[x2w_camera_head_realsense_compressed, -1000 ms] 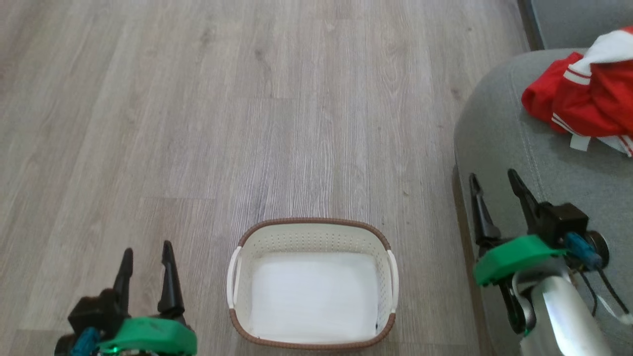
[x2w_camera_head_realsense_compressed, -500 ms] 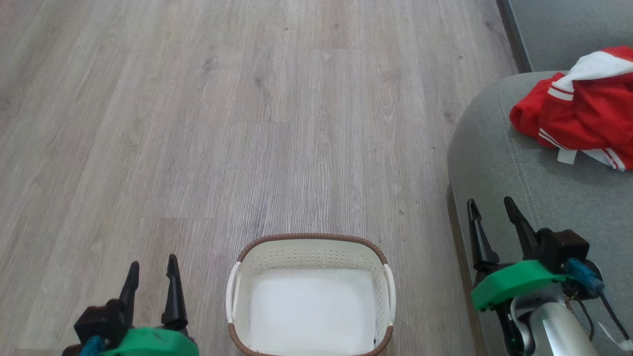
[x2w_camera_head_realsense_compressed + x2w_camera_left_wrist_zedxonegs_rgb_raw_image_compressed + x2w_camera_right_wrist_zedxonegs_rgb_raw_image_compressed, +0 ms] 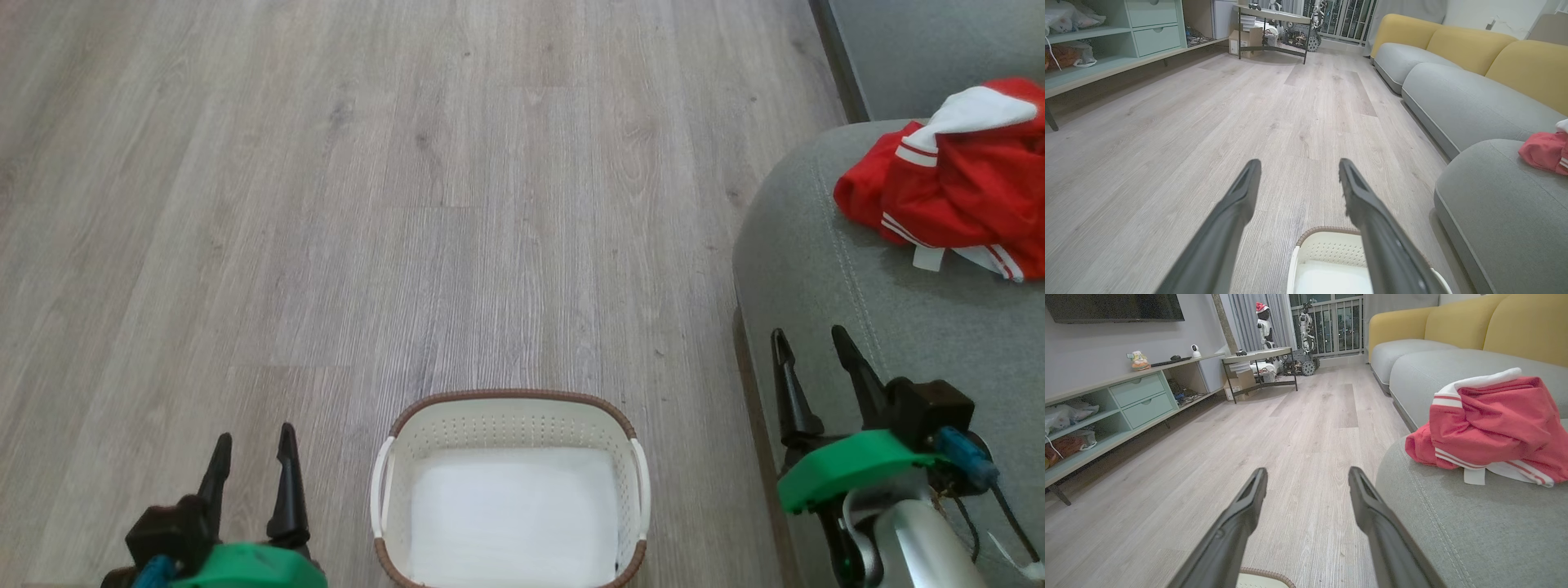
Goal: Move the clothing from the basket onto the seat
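Head view: left gripper (image 3: 254,437) is spread wide, holding nothing. Right gripper (image 3: 809,335) gapes equally wide, touching nothing.

A home living room: sofa (image 3: 1453,531), television (image 3: 1114,306), sideboard (image 3: 1126,402), wood-plank floor (image 3: 326,204).

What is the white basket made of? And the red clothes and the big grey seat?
The basket looks like hard, smooth white plastic, going by its rows of little holes; the brown rim looks woven, maybe moulded plastic too. The clothes are thin, soft cloth, since they crumple into folds. The seat is matte grey cloth with a stitched seam, probably padded.
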You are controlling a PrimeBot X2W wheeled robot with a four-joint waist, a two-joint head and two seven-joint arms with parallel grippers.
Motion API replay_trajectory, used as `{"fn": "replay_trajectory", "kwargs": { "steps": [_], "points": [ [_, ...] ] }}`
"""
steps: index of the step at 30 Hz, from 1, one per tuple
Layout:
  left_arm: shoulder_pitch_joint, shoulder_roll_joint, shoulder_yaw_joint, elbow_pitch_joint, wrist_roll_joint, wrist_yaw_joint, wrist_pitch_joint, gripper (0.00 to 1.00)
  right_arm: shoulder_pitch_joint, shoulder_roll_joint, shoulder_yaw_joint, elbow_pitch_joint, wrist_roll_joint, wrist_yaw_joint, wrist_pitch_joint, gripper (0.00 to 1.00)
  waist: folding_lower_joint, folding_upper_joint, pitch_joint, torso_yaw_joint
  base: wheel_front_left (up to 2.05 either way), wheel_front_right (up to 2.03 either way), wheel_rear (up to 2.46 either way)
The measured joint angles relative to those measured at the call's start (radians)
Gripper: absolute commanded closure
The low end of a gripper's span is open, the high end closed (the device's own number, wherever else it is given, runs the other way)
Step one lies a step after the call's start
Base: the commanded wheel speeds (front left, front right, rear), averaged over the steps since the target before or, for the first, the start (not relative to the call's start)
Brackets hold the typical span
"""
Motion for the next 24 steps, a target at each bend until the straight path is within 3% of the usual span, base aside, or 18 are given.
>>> {"fn": "replay_trajectory", "kwargs": {
  "steps": [1, 8, 24],
  "points": [
    [0.000, -0.001, 0.000, 0.003, 0.000, 0.001, 0.001, 1.00, 0.000, 0.000, 0.000, 0.004, 0.000, 0.000, 0.000, 1.00, 0.0000, 0.0000, 0.000, 0.000, 0.00, 0.00, 0.00],
    [0.038, -0.014, -0.003, 0.099, -0.015, 0.000, 0.012, 1.00, 0.070, 0.001, 0.000, 0.101, 0.011, 0.000, 0.008, 1.00, 0.0000, 0.0000, 0.000, -0.002, 0.00, 0.00, 0.00],
    [0.025, -0.015, 0.012, 0.100, -0.174, -0.018, 0.049, 1.00, 0.074, 0.002, -0.012, 0.084, 0.181, 0.000, 0.052, 1.00, 0.0000, 0.0000, 0.002, -0.008, 0.00, 0.00, 0.00]
  ]
}}
